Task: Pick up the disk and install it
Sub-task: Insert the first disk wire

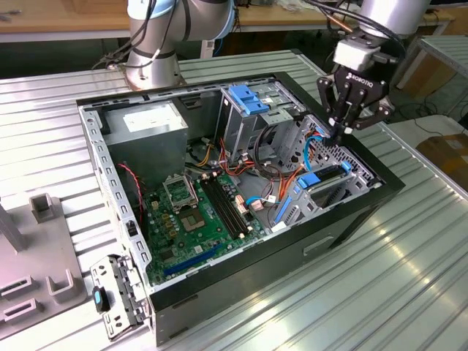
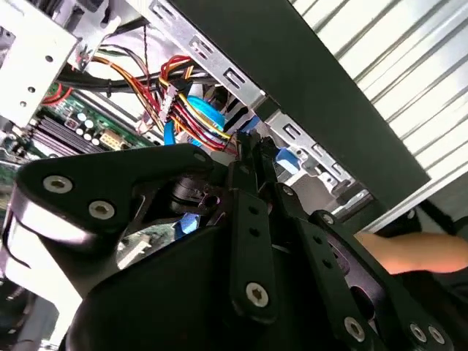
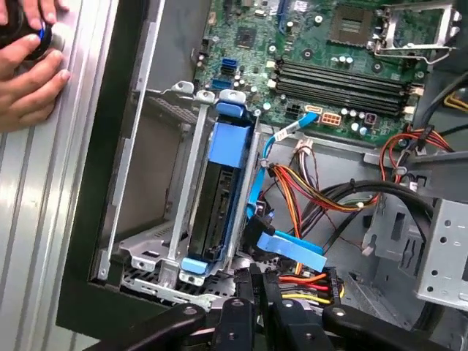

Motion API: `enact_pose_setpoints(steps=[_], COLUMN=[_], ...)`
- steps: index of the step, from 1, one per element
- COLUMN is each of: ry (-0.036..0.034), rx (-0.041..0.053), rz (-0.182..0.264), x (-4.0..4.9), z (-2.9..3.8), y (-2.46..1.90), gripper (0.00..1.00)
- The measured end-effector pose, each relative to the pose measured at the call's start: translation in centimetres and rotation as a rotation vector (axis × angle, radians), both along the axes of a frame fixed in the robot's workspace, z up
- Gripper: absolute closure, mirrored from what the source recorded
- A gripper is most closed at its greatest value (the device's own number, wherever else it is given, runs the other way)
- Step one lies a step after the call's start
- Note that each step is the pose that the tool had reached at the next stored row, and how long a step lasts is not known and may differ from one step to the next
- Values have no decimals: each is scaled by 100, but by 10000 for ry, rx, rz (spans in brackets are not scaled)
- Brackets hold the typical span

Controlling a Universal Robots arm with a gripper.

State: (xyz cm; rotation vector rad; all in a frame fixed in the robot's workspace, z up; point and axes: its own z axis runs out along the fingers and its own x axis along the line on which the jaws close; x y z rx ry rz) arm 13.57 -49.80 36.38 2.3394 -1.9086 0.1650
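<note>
Disk [image 3: 217, 208] sits in the drive cage [image 3: 146, 252], apparently seated; jaws closed nearby.

Robotics lab: ribbed aluminium workbench [image 1: 409, 278]

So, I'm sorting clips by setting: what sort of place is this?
Probably a robotics lab bench: an open computer case lies on a ribbed metal table, near a robot arm's base.

Bright, even light is cast from overhead; glare is thrown off the ribbed bench [image 1: 409, 278], while the case's [image 1: 292, 256] interior is shadowed.
</note>
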Motion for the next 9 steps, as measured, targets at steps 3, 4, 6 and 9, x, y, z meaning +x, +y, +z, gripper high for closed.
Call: enact_pose_setpoints(steps=[3, 4, 6, 9], ry=[0, 0, 1, 13], rx=[-28, -39, -40, 116], rz=[-896, -1184, -1515, -1621], x=[0, 0, 0, 0], z=[-24, -32, -35, -36], y=[0, 0, -4, -30], gripper=[83, 83, 83, 83])
